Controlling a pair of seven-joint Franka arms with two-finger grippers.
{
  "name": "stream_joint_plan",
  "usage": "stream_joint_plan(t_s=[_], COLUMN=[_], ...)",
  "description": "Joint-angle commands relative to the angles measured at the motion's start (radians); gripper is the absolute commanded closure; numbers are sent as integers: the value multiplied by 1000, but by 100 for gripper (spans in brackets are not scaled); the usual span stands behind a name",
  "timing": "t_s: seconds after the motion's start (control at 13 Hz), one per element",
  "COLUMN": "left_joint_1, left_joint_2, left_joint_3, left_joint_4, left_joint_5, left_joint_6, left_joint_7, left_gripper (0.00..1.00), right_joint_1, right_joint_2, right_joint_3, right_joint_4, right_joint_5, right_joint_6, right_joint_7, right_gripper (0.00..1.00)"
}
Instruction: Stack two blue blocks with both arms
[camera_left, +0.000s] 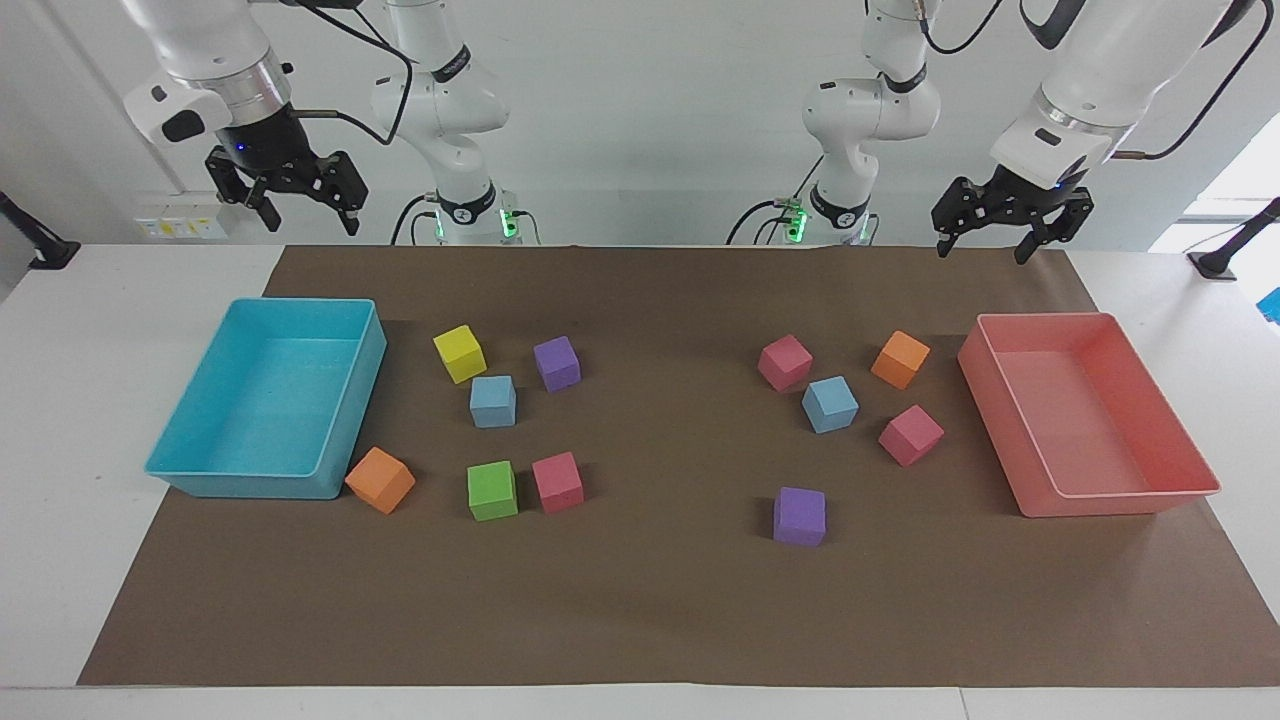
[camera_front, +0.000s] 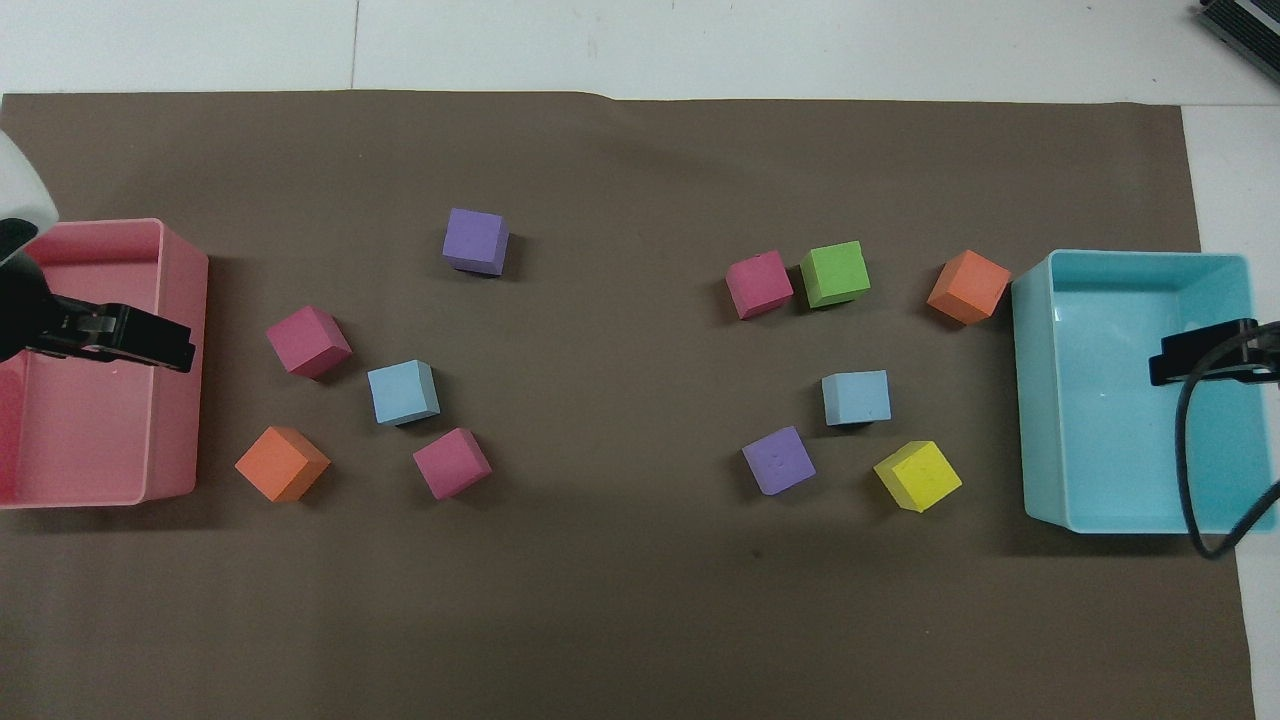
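Two light blue blocks lie on the brown mat. One blue block sits between a yellow and a purple cube, toward the right arm's end. The other blue block lies among pink and orange cubes, toward the left arm's end. My right gripper hangs open and empty, high over the table's edge by the turquoise tray. My left gripper hangs open and empty, high over the mat's edge by the pink tray. Neither gripper touches a block.
Other cubes lie around the blue blocks: yellow, two purple, green, three pink, two orange. Both trays hold nothing.
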Motion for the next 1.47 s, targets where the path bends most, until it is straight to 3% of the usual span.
stream_joint_plan(t_s=[0.0,0.46,0.62,1.08,1.39], left_joint_1=[6,6,5,5,6], left_joint_2=[-13,-13,-13,-13,-13], left_joint_3=[-3,-4,-3,-3,-3], left_joint_4=[-15,-17,-17,-17,-15], left_joint_5=[-13,-13,-13,-13,-13], left_joint_6=[15,15,15,15,15], left_joint_7=[-2,-3,-3,-3,-2], left_gripper=[0,0,0,0,0], right_joint_1=[-8,-17,-8,71,122], right_joint_2=[-8,-8,-42,1,78], right_joint_3=[3,-1,2,16,16], right_joint_4=[1,1,-43,-222,-256], right_joint_5=[3,1,4,4,4], right_joint_6=[-11,-26,-19,252,345], right_joint_7=[-22,-24,-12,19,100], right_gripper=[0,0,0,0,0])
